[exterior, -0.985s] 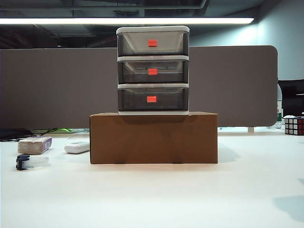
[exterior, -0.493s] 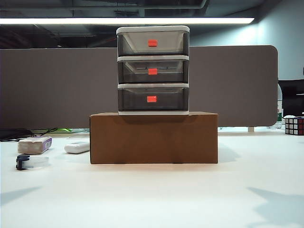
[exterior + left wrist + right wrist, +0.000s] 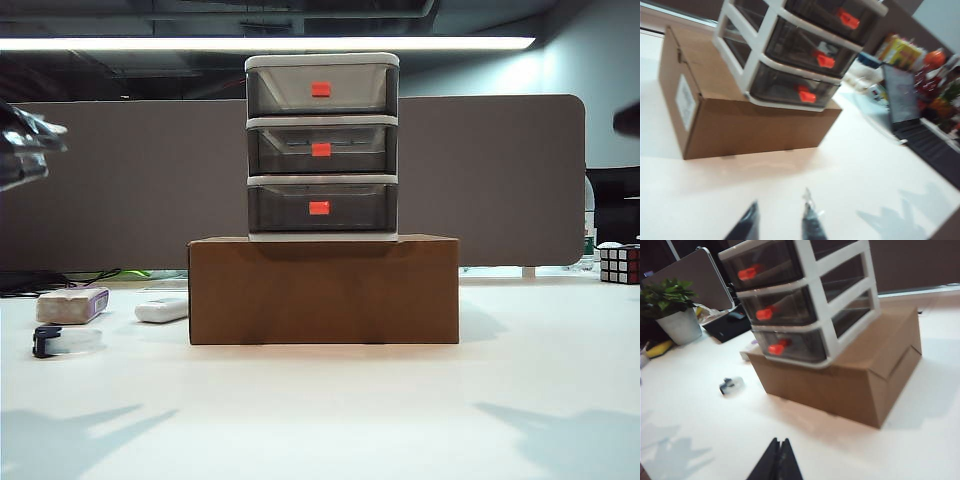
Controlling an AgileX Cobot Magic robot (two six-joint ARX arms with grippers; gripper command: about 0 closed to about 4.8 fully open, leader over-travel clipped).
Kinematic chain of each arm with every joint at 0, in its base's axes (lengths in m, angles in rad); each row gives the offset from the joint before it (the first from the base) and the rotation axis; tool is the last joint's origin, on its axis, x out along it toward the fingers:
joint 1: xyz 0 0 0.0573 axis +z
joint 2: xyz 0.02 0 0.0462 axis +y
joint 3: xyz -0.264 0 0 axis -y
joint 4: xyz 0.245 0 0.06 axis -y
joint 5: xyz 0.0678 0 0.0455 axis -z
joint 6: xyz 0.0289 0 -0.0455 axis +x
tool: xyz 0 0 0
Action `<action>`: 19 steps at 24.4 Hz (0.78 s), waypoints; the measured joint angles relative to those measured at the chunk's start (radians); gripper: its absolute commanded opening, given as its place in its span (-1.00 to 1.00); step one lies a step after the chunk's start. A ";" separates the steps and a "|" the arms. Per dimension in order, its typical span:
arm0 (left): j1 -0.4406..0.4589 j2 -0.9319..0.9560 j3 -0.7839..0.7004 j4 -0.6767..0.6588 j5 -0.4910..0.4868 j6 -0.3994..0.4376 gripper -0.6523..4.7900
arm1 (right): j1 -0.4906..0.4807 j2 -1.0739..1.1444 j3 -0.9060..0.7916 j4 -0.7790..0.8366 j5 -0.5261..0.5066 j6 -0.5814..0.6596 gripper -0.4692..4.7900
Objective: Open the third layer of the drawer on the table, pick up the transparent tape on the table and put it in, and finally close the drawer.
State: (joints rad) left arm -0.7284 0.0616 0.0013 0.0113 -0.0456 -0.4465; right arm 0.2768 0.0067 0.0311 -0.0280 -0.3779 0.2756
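Both arms have come into the exterior view since 1 second back: left claw point(image 3: 22, 140) now blurs in at the left edge, a dark bit of the right arm point(image 3: 628, 118) shows at the right edge, and 2 big shadows have spread on the near worktop point(image 3: 320, 420).

Progress: nothing done yet. All 3 steps remain: open, load, close.

Left claw point(image 3: 777, 225): hangs over bare worktop in front of the box, fingers a little apart, nothing between them, touching nothing. Right claw point(image 3: 776, 460): fingers pressed together, empty, also over bare worktop, well short of the box.

Tape point(image 3: 62, 342) lies on the worktop at the left, near the front, well apart from both claws; seen too in the right wrist view point(image 3: 731, 385). Behind it sit a whitish block point(image 3: 72, 305) and a white bar point(image 3: 162, 310).

Box point(image 3: 323, 290) stands mid-worktop, carrying the drawer unit point(image 3: 322, 146). Third layer point(image 3: 321, 208), the lowest, is fully shut, red tab point(image 3: 319, 208) untouched; the 2 tiers above are shut too.
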 measured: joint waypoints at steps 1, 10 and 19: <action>-0.014 0.018 0.000 0.018 -0.022 0.011 -0.43 | 0.016 0.001 0.013 0.000 0.019 -0.003 -0.84; -0.061 0.501 0.006 0.482 -0.139 0.121 -0.43 | 0.175 0.372 0.206 0.001 0.156 -0.144 -0.84; -0.307 1.108 0.238 0.780 -0.483 0.254 -0.68 | 0.256 0.801 0.387 0.123 0.141 -0.200 -0.84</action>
State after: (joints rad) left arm -1.0351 1.1698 0.2398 0.7914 -0.5282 -0.1928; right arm 0.5331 0.8078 0.4179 0.0952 -0.2371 0.0761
